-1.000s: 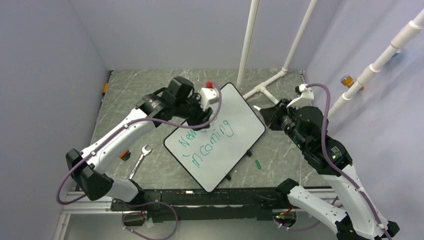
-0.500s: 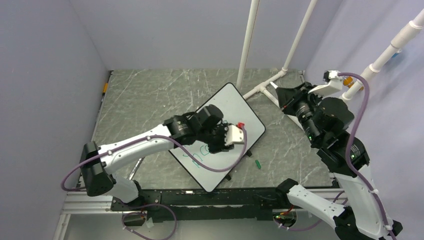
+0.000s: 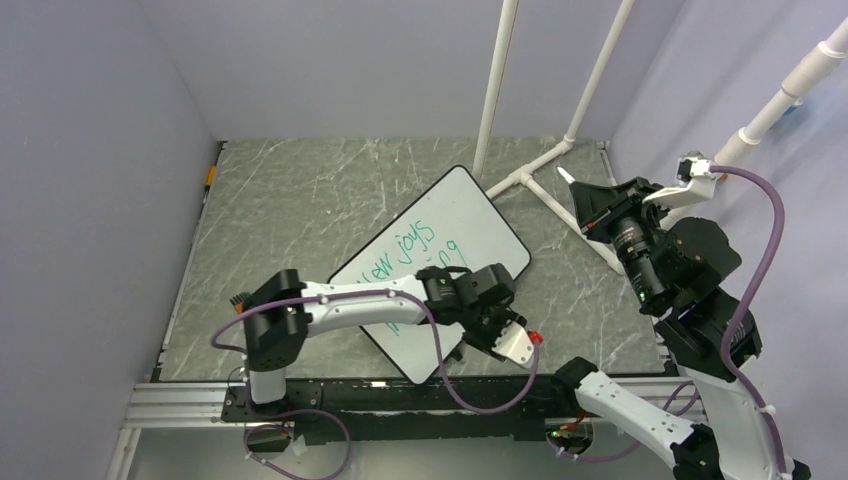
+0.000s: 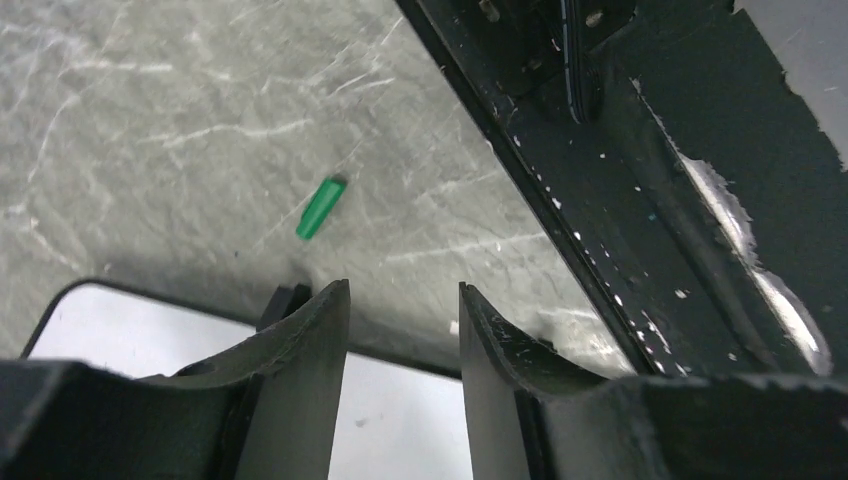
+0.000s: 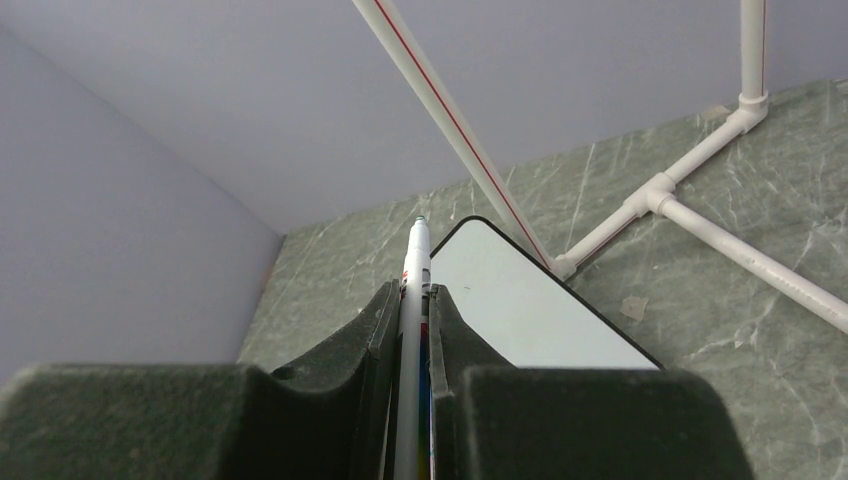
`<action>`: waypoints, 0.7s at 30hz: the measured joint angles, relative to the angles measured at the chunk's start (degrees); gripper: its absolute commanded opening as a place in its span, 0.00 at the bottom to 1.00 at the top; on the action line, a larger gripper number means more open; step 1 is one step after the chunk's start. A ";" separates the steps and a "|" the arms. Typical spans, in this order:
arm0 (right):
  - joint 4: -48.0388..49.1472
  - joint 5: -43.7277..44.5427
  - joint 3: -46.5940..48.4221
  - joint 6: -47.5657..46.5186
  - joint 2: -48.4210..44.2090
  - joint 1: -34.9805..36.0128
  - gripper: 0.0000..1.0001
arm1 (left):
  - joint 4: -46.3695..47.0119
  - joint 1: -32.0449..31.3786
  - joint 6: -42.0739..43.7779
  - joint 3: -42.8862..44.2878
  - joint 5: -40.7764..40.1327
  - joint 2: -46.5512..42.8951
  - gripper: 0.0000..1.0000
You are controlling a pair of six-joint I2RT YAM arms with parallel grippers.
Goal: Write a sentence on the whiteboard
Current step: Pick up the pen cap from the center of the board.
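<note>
The sentence (image 3: 415,243), partly under my left arm, looks finished on the whiteboard (image 3: 470,210) lying askew on the table (image 3: 300,190), so with my right claw (image 3: 597,208) clamped on the marker (image 5: 415,260) well clear and my left claw (image 4: 402,290) parted and empty near the green cap (image 4: 320,208), I judge only capping remains.

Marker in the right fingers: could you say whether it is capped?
Uncapped: the marker shows a bare tip beyond the right fingers, and a green cap lies on the table.
</note>
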 measured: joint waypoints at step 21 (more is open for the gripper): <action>-1.20 -0.94 -0.96 0.09 -3.19 0.00 0.00 | -1.20 -3.23 16.48 13.64 -7.69 18.95 0.44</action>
